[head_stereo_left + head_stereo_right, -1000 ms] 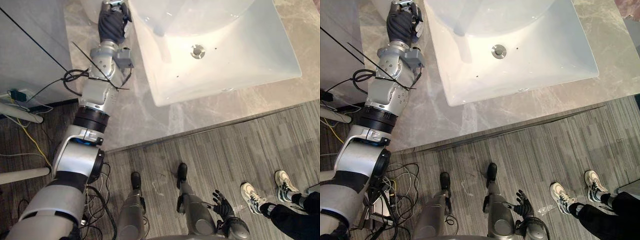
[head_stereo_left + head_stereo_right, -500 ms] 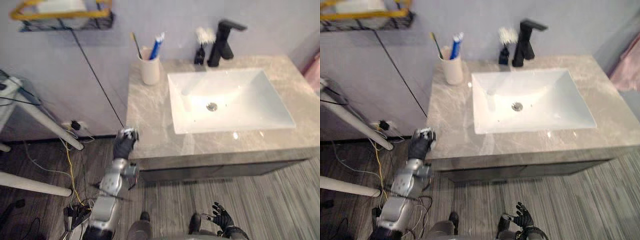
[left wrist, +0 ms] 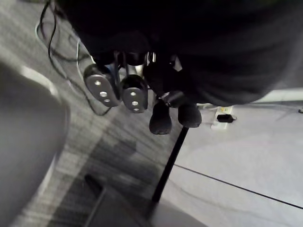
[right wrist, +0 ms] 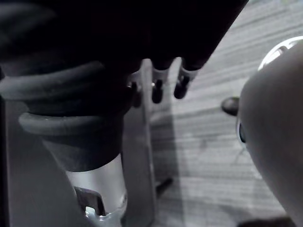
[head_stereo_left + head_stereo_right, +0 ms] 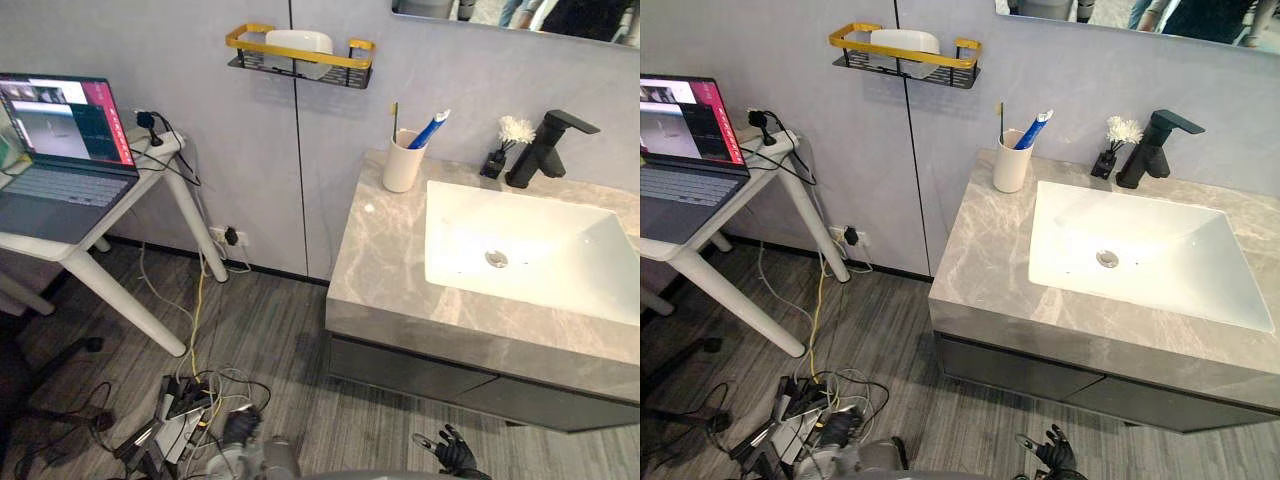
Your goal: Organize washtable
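Marble washtable [image 5: 380,260], toothbrush cup [image 5: 403,167] beside sink [image 5: 560,230], right hand [image 5: 455,457] spread (half cut off), left hand [image 3: 134,93] loose.

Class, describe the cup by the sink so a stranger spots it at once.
Find the grey marble counter with the white sink. At its back left corner stands a cream cup. Unlike the black tap, it holds a toothbrush and a blue tube.

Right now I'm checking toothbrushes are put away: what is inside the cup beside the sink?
A thin toothbrush and a blue-and-white tube stick out of the cup; its wall hides their lower ends and the bottom.
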Motion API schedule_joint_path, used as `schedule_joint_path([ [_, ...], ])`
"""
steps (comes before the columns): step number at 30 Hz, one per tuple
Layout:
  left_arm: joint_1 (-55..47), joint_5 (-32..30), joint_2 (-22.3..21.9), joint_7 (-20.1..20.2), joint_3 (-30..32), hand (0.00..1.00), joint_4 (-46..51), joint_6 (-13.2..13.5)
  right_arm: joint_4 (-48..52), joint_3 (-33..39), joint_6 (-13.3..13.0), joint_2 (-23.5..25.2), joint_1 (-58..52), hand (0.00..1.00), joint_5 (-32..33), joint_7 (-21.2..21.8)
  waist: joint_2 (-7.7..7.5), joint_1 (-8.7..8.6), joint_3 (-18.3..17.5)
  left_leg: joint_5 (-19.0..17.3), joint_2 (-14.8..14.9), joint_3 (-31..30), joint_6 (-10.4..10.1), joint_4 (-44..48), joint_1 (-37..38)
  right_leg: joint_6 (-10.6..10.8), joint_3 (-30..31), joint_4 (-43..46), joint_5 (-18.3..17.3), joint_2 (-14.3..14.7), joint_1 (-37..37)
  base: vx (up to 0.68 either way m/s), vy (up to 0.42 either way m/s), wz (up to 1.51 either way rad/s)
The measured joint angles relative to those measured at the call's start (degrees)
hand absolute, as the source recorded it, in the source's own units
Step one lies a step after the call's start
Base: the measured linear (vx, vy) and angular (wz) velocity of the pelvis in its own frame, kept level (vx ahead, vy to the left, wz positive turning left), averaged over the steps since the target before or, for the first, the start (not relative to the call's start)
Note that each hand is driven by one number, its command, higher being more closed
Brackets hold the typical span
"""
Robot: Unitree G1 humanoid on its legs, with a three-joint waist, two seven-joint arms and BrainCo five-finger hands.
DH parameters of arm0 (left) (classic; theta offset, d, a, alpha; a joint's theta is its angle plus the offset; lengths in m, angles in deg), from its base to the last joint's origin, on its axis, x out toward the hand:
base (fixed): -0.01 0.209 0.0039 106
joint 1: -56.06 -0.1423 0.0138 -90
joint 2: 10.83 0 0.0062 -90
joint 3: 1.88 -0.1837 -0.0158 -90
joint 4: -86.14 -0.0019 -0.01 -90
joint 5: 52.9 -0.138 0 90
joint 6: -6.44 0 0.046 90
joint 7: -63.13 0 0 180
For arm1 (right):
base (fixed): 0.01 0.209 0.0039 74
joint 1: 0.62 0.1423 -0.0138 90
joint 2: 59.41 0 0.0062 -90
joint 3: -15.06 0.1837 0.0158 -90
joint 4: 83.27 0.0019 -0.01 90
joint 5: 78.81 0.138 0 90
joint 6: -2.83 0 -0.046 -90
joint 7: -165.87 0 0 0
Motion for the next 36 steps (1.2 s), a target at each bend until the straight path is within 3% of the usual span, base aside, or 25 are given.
schedule_joint_path([
  [1,0.03,-0.43,0.27,-0.68,1.42,0.0,-2.66,0.18,-0.01,0.15,-0.12,-0.11,0.13,0.0,0.01,-0.02,0.87,-0.11,-0.02,-3.24,-1.25,-4.52,-1.29,1.14,0.14,0.57,1.51,0.47,0.65,-0.29,-0.99,-0.08,0.376,-0.72],
  [2,0.67,-1.05,0.51,-0.88,2.23,0.0,-5.17,0.3,-0.07,0.64,-0.14,0.06,0.38,0.0,0.05,-0.03,0.32,-0.24,-0.28,-5.98,-2.27,-5.28,-0.64,1.97,-0.16,0.93,3.18,1.27,1.23,-1.18,-2.62,-0.07,0.332,-0.64],
  [4,2.41,-1.25,0.85,-1.83,3.92,0.0,-7.94,0.45,0.12,2.81,-0.1,0.96,-0.01,0.0,0.1,0.02,0.17,0.1,-0.32,-8.04,-3.13,-2.05,0.29,4.39,-1.88,0.23,6.17,2.21,1.72,-2.45,-5.79,-0.15,0.32,-0.82],
  [6,2.5,-2.96,1.85,-2.04,4.85,0.0,-10.53,0.57,0.81,2.62,0.07,1.28,0.18,0.0,-0.12,-0.05,-0.22,0.08,-0.4,-9.01,-3.02,2.83,1.78,4.85,-1.45,-1.86,10.14,2.12,2.1,-3.52,-8.54,-0.18,0.256,-1.13],
  [8,2.5,-4.39,2.15,-2.96,5.04,0.0,-12.85,0.17,1.25,2.06,0.07,0.97,0.98,0.0,-0.2,0.04,0.15,-0.24,-0.46,-9.42,-2.62,6.89,2.76,2.73,-0.91,-5.2,9.95,2.91,-0.06,-4.48,-10.52,-0.18,0.17,-1.1],
  [9,2.55,-4.42,2.19,-3.0,5.08,0.0,-13.45,0.14,1.1,1.6,0.08,0.52,1.22,0.0,-0.21,0.11,0.25,-0.38,-0.46,-8.28,-2.16,9.2,4.7,0.21,-0.01,-4.71,9.6,8.79,-0.26,-4.15,-12.77,-0.17,0.165,-0.92],
  [13,2.98,-4.3,2.09,-2.74,5.85,0.0,-14.75,0.08,-0.91,1.7,0.11,0.12,0.18,0.0,-0.59,0.42,0.04,-0.25,-0.55,-4.4,-2.34,10.65,6.68,-3.82,2.91,-3.41,9.85,34.2,-9.15,-3.37,-11.48,-0.01,-0.009,-0.21],
  [15,3.28,-4.29,1.97,-2.63,6.69,0.0,-15.1,-0.08,-1.92,2.42,0.05,0.55,0.34,0.0,-0.66,0.59,-0.78,-0.39,-0.85,-3.69,-2.99,10.03,5.7,-2.58,2.39,-2.84,11.54,36.33,-9.02,-3.55,-11.86,0.03,-0.108,0.08],
  [17,3.07,-4.07,0.77,-2.05,8.88,0.0,-16.65,-0.59,-4.88,5.54,0.07,0.16,0.33,0.0,-0.69,0.59,1.13,0.04,-3.09,-2.4,-4.74,7.63,5.91,-6.88,2.35,-0.59,13.37,31.19,-9.09,-0.7,-10.51,-0.01,-0.057,0.07],
  [18,2.74,-4.04,-0.17,-1.64,9.77,0.0,-17.48,-0.51,-5.73,6.12,0.29,-0.33,1.2,0.0,-0.72,0.53,1.46,-0.45,-3.44,-0.46,-4.48,7.53,6.25,-9.22,2.73,0.04,15.4,34.0,-12.08,-0.58,-9.81,0.02,-0.118,0.4],
  [19,2.68,-4.01,0.94,-1.58,9.61,0.0,-17.68,-0.5,-6.29,5.96,0.24,0.55,1.69,0.0,-0.84,0.54,-0.02,-1.47,-3.78,1.66,-6.65,6.75,5.92,-10.37,2.94,0.89,18.33,40.52,-13.1,-1.31,-8.8,0.08,-0.246,0.49],
  [20,2.74,-3.93,1.9,-1.67,9.64,0.0,-17.53,-0.45,-9.05,4.91,0.44,0.8,2.42,0.0,-0.85,0.69,-2.07,-1.1,-4.54,2.73,-8.25,7.09,5.88,-10.12,2.16,1.19,20.31,36.4,-14.47,-1.35,-6.8,0.09,-0.197,0.27],
  [21,3.01,-3.77,1.89,-1.71,9.4,0.0,-17.87,-0.57,-9.73,4.17,0.64,0.51,3.25,0.0,-1.03,0.84,-2.26,-0.23,-4.81,2.96,-8.05,7.13,5.54,-9.28,1.3,1.35,20.47,33.21,-15.87,-0.52,-5.84,0.03,-0.214,-0.22],
  [23,3.46,-3.35,1.58,-1.68,7.86,0.0,-18.15,-0.47,-9.56,2.79,0.67,-0.33,5.25,0.0,-1.05,1.11,-0.54,0.34,-4.2,4.12,-6.98,6.16,4.43,-3.14,-5.63,0.84,19.33,19.86,-15.99,2.39,-1.34,-0.11,-0.133,-0.43],
  [24,3.29,-3.22,1.5,-1.78,6.07,0.0,-18.23,-0.46,-9.53,2.15,0.71,-1.39,5.89,0.0,-1.4,0.77,0.84,0.19,-4.2,6.01,-8.93,3.24,4.58,-9.48,-5.66,0.83,19.18,14.58,-16.01,2.94,-0.37,-0.15,-0.046,-0.51],
  [25,3.2,-3.22,0.97,-1.82,4.46,0.0,-18.35,-0.44,-9.75,1.81,0.73,-2.37,6.21,0.0,-1.87,0.44,2.84,0.49,-3.84,9.13,-8.76,2.21,6.4,-12.96,-5.42,0.94,18.98,13.14,-16.09,4.41,-0.48,-0.16,-0.054,-0.17],
  [26,4.41,-3.26,1.89,-1.75,2.98,0.0,-19.3,-0.52,-9.92,1.49,0.68,-2.39,6.39,0.0,-2.61,0.15,2.57,-0.2,-3.31,12.61,-8.72,1.84,5.7,-16.18,-4.92,0.87,17.49,11.55,-16.25,4.63,-0.24,-0.11,-0.021,0.0],
  [28,6.01,-3.23,2.4,-1.89,1.85,0.0,-19.38,-0.02,-9.91,1.43,0.69,-2.15,6.76,0.0,-3.06,-0.07,2.98,-0.15,-0.92,14.51,-8.07,1.96,4.97,-18.61,-3.45,0.83,16.0,10.04,-16.24,5.17,1.14,-0.12,-0.076,0.17],
  [30,6.38,-3.24,3.51,-2.04,0.53,0.0,-19.48,0.12,-9.42,1.19,0.51,-1.77,6.86,0.0,-3.06,-0.11,2.37,-0.6,-0.2,20.15,-7.94,2.14,3.6,-20.64,-4.19,-1.15,14.93,9.0,-14.85,5.93,1.07,-0.17,-0.059,0.27],
  [31,6.94,-3.23,4.48,-2.13,0.55,0.0,-19.36,0.2,-9.58,1.32,0.06,-1.14,6.67,0.0,-3.0,-0.24,0.52,-1.39,0.63,19.62,-7.76,4.06,3.39,-19.89,-3.89,-2.18,12.7,7.24,-14.16,4.79,1.42,-0.13,-0.036,0.25],
  [32,6.78,-3.22,4.45,-2.32,1.04,0.0,-19.45,0.15,-9.52,1.34,-0.01,-1.21,6.63,0.0,-2.99,-0.35,0.18,-1.47,0.87,16.07,-7.38,4.87,4.53,-16.11,-4.16,-2.31,12.08,6.52,-14.24,4.48,1.71,-0.14,-0.056,0.03],
  [33,6.5,-3.22,4.1,-2.97,1.84,0.0,-19.59,0.07,-9.46,2.06,-0.1,-1.84,6.22,0.0,-2.79,-0.78,0.82,-1.72,1.1,9.65,-6.04,4.64,4.51,-8.93,-4.22,-2.59,11.8,6.97,-13.98,4.18,1.41,-0.13,0.004,-0.14],
  [34,5.95,-3.22,3.91,-2.97,2.46,0.0,-20.0,0.12,-9.53,3.04,-0.06,-2.06,5.11,0.0,-2.55,-1.1,0.92,-2.01,1.14,5.09,-5.22,3.49,3.93,-3.83,-3.2,-2.37,11.92,7.8,-13.85,3.42,1.07,-0.14,0.051,-0.13],
  [35,5.73,-3.2,3.92,-2.98,2.54,0.0,-20.05,0.16,-9.46,3.9,-0.06,-1.93,4.36,0.0,-2.04,-1.15,0.89,-2.22,1.13,3.37,-4.48,3.04,3.04,-1.97,-2.3,-2.12,12.21,7.96,-13.69,3.14,0.88,-0.23,0.281,-0.25],
  [36,5.44,-3.21,3.81,-2.93,3.19,0.0,-20.86,0.2,-9.49,4.97,-0.13,-2.0,4.19,0.0,-2.05,-1.08,1.01,-2.98,1.14,-1.22,-2.51,-0.04,0.62,0.32,0.92,-0.93,13.61,8.01,-12.87,2.77,0.32,-0.16,0.231,-0.26],
])
